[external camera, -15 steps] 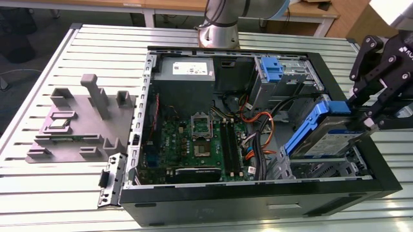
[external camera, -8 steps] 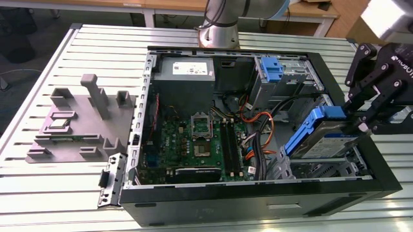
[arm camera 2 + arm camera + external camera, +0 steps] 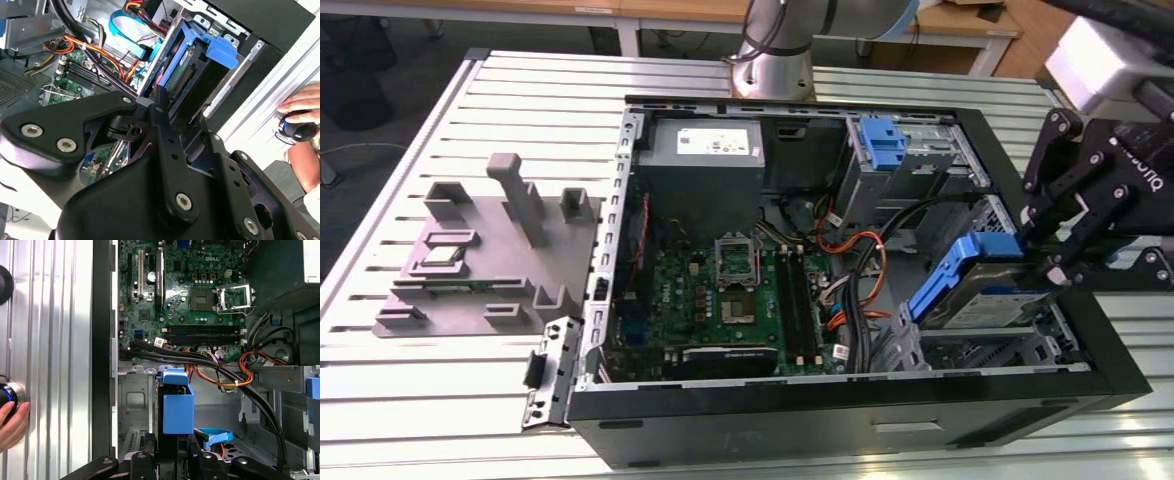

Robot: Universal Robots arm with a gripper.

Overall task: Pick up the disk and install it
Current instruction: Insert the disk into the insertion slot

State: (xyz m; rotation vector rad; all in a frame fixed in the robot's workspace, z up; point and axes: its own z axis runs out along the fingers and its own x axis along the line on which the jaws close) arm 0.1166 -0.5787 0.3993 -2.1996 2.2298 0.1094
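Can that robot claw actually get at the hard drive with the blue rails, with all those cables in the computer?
Yes, it seems so: the gripper appears clamped on the disk, holding it on edge inside the case. The cables run beside it near the motherboard, not between them.

White sticker (image 3: 706, 143) on grey metal box (image 3: 700, 178), label (image 3: 1003, 298) on disk (image 3: 977, 312), lettering (image 3: 216, 258) on motherboard (image 3: 195, 315), only the motherboard's legible

The exterior view looked down on the open computer case (image 3: 854, 430) from afar. Both wrist views sat close behind the gripper (image 3: 175, 450), sharing the disk (image 3: 177, 410) and motherboard (image 3: 200, 290).
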